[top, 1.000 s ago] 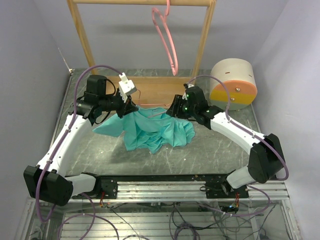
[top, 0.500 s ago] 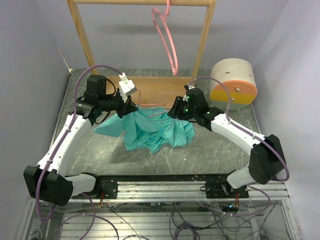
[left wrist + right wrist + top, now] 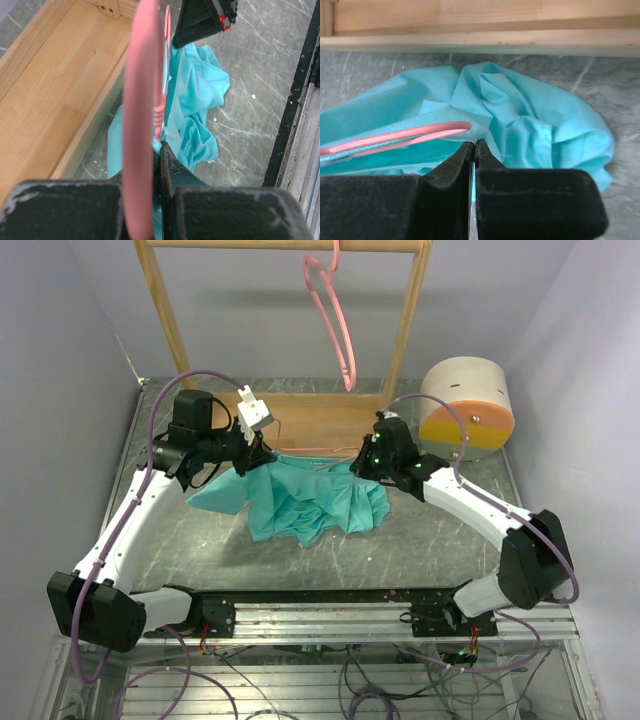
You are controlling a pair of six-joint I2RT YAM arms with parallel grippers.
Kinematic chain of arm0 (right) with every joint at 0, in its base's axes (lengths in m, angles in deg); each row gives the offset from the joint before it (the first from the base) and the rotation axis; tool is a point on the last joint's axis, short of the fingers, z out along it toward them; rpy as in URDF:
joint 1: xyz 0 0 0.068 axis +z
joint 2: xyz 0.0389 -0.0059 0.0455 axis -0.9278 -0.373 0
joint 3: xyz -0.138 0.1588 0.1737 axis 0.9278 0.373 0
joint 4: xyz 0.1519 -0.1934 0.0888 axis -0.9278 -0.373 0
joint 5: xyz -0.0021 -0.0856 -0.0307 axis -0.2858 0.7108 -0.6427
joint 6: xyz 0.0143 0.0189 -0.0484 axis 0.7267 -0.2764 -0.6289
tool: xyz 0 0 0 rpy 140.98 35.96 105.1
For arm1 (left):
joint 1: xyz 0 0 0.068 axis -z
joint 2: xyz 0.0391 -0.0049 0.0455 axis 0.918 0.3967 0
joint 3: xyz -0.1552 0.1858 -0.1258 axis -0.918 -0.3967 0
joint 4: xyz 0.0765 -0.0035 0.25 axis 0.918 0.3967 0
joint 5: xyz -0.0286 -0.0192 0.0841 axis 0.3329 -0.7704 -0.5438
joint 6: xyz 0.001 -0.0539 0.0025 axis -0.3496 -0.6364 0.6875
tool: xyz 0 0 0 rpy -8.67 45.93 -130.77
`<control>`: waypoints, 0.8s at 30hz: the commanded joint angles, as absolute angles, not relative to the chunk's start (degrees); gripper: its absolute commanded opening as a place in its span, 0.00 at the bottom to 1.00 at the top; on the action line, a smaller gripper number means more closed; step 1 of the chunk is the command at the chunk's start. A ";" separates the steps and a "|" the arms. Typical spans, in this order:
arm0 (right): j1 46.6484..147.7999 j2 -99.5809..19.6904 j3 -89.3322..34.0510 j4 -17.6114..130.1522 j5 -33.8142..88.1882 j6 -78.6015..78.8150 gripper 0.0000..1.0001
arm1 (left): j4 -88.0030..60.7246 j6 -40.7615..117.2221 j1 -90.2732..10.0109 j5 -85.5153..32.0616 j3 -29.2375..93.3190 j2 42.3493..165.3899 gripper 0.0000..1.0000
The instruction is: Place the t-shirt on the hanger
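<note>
The teal t-shirt (image 3: 310, 502) lies crumpled on the table between my two grippers. One pink hanger (image 3: 335, 320) hangs from the wooden rack's top bar. A second pink hanger (image 3: 142, 125) is in my left gripper (image 3: 262, 455), which is shut on it; its bar runs into the shirt (image 3: 200, 95). In the right wrist view the hanger's end (image 3: 395, 140) sits inside the cloth (image 3: 530, 115). My right gripper (image 3: 358, 462) is shut on the shirt's edge just beside that end (image 3: 474, 146). My left gripper's tips (image 3: 159, 147) touch the cloth.
The wooden rack's flat base (image 3: 310, 420) lies just behind the shirt, its posts (image 3: 408, 320) rising at both sides. A round beige, orange and yellow drum (image 3: 468, 408) stands at the back right. A metal rail (image 3: 330, 615) runs along the near edge.
My right gripper has moved a little to the right and shut on the shirt's edge. The left arm has held still.
</note>
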State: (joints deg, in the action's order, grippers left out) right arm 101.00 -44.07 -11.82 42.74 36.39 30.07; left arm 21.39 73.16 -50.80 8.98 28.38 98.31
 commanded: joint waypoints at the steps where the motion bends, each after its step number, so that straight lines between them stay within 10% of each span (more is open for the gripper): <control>1: 97.41 -38.34 -10.02 39.33 41.52 29.32 0.00 | 21.68 73.10 -51.33 12.11 27.69 95.60 0.07; 24: 102.57 -41.93 -26.56 23.96 49.57 22.34 0.00 | 10.63 70.41 -44.17 6.20 25.70 101.03 0.07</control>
State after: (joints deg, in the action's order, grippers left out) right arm 99.60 -39.70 -23.95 28.33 44.28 22.68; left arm 17.04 73.34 -46.58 8.65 25.43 99.79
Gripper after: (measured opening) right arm 0.009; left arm 0.108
